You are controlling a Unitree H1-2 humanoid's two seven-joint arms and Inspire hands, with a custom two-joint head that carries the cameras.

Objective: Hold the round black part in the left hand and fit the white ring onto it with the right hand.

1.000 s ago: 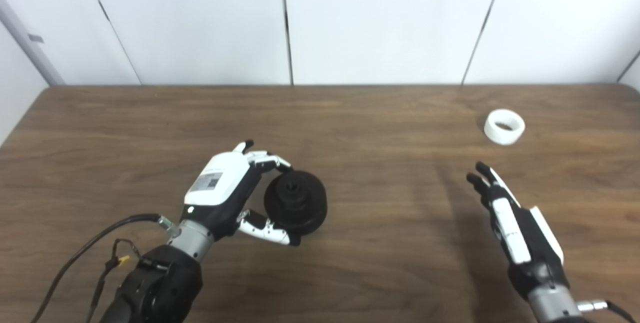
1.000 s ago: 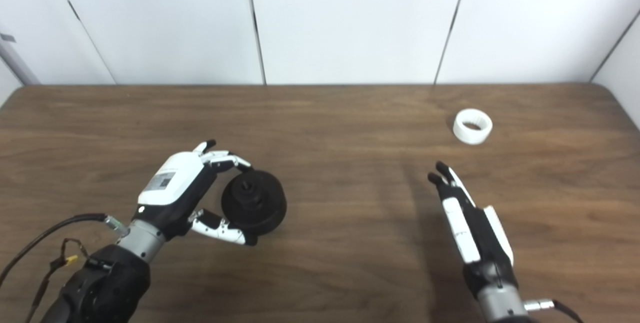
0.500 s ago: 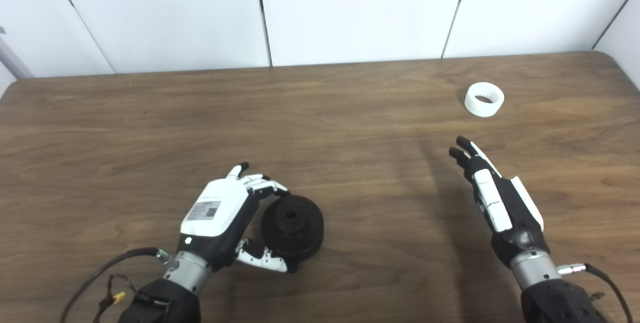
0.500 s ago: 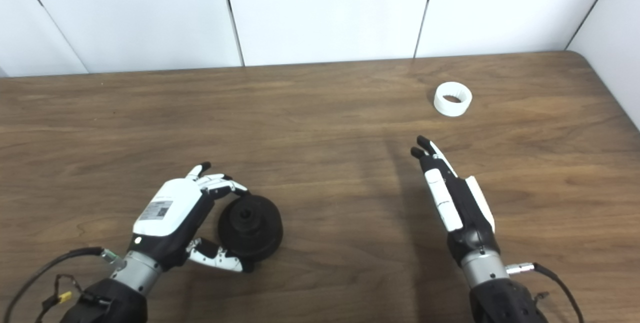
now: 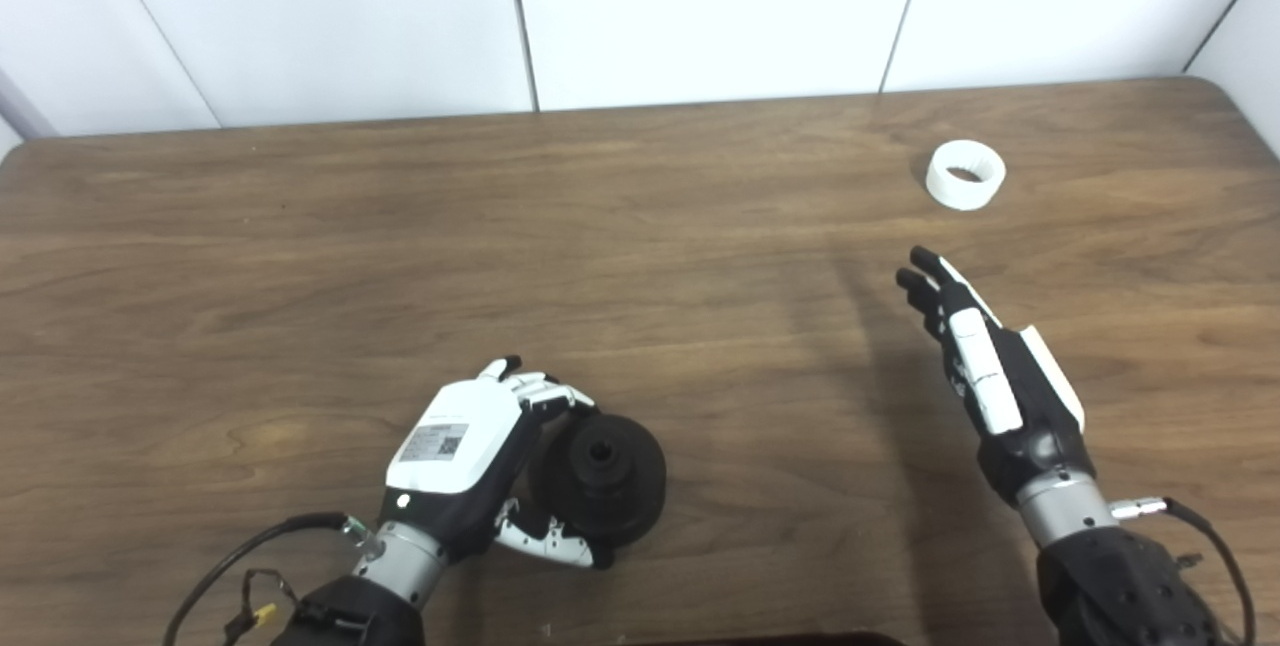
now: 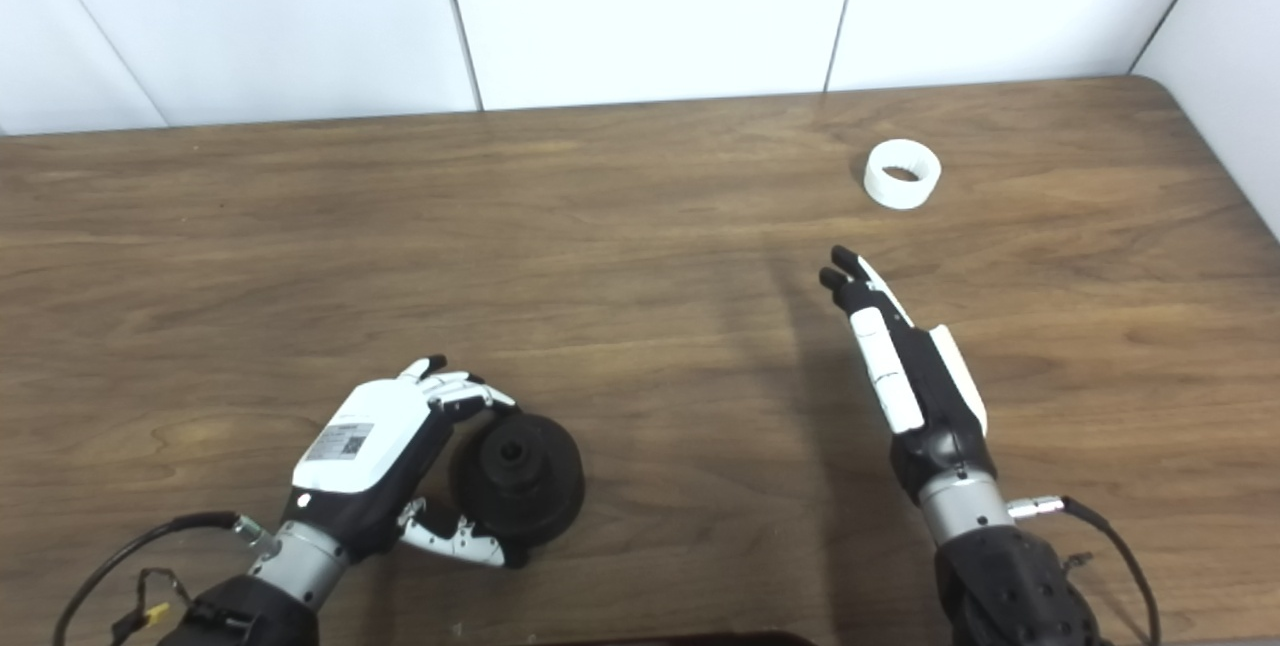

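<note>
My left hand (image 5: 455,456) is shut on the round black part (image 5: 605,476) near the table's front edge, left of centre. Fingers lie over its top rim and the thumb sits under its lower rim. The part is tilted, so its hub with the centre hole faces up toward me. Whether it touches the table I cannot tell. The white ring (image 5: 965,175) lies flat on the table at the far right, alone. My right hand (image 5: 985,366) hovers nearer than the ring and slightly left of it, open, with straight fingers pointing toward it and a clear gap between.
The brown wooden table (image 5: 300,256) ends at white wall panels along the back, and its rounded right corner shows beside the ring. Cables trail from both wrists at the bottom edge.
The camera has tilted down, so the whole picture shifted. Against the table, my left hand has drawn the black part closer to the front edge. The right hand and ring kept their places.
</note>
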